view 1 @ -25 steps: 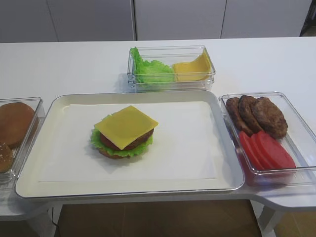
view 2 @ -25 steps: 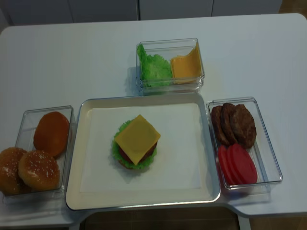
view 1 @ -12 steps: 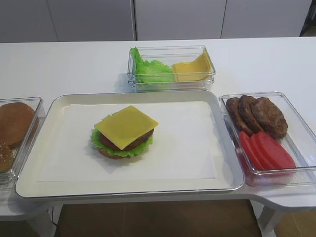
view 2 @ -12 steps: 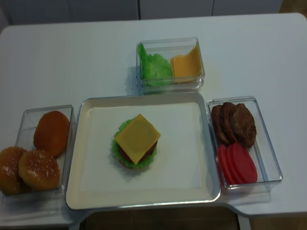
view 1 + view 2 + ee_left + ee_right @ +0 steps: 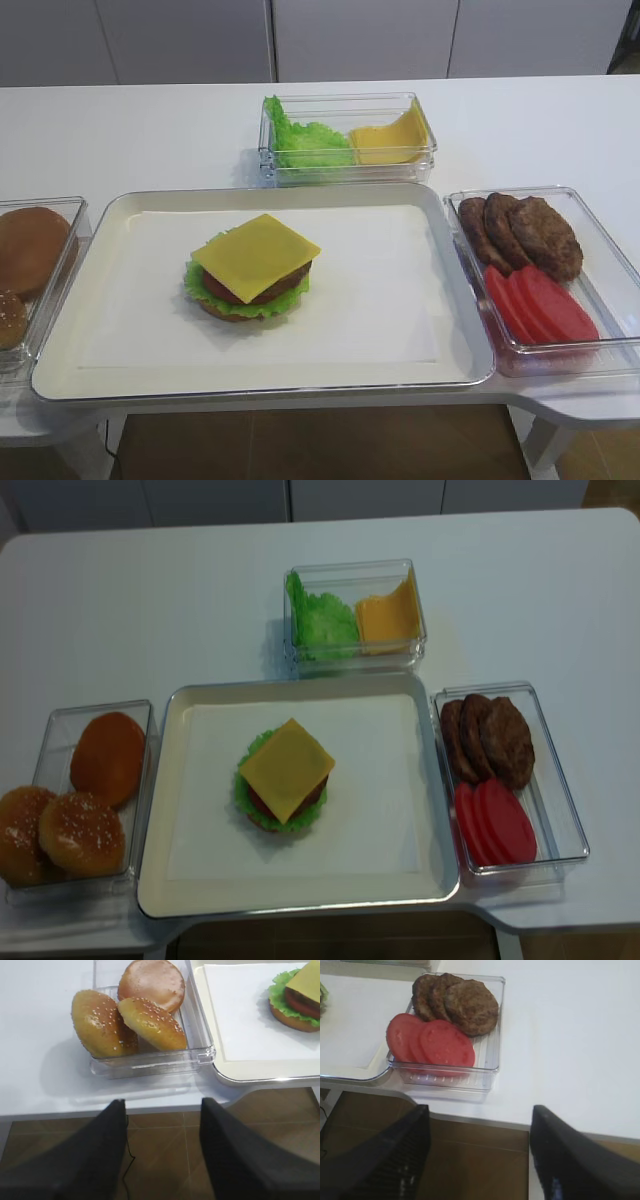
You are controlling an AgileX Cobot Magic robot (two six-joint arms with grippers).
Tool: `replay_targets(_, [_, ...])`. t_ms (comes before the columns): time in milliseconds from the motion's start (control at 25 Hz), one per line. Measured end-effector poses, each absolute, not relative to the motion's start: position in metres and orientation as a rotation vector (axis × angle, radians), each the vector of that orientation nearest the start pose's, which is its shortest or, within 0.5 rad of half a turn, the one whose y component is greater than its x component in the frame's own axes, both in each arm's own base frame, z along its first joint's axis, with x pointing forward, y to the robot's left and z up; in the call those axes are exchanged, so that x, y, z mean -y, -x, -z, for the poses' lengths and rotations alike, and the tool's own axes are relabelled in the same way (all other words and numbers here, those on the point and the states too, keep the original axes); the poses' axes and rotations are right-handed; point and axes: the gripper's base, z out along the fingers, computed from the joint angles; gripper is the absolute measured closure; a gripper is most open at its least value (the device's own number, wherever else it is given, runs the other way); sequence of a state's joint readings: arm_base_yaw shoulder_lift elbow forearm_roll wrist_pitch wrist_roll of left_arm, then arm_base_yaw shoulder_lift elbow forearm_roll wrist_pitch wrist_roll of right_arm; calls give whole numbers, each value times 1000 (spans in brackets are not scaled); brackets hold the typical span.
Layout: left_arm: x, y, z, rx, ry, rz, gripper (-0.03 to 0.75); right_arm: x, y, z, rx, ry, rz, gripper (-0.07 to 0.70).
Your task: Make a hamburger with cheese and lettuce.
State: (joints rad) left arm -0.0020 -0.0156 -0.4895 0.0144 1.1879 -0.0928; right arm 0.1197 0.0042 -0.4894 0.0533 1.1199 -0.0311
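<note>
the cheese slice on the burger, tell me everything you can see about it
The cheese is a thin, flat, square slice, smooth and plain yellow, with no holes or tears visible. It lies on top of the hamburger as the uppermost layer, resting on the dark patty and turned diamond-wise to the tray. Its corners overhang the stack. The lettuce frills out below it. Nothing lies on it, and no gripper is near it.

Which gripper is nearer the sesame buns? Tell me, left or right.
Left. The left gripper hangs open off the table's front edge, just before the bin of sesame buns. The right gripper hangs open off the edge by the patty bin, across the tray.
</note>
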Motion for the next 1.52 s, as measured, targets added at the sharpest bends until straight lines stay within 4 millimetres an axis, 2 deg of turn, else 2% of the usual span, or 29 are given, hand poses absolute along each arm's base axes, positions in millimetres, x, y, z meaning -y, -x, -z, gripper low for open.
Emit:
replay_targets(720, [-1,12,-264,-2164,100,37,358,-2,8,-267,-2104,162,-95,161])
replay_targets(1080, [-1,12,-264,-2164,100,37,358,-3,8,-267,-2106,76,-46,162])
replay_targets(1520, [-1,12,-264,-2164,100,37,358,-3,8,-267,-2108,76,-46,164])
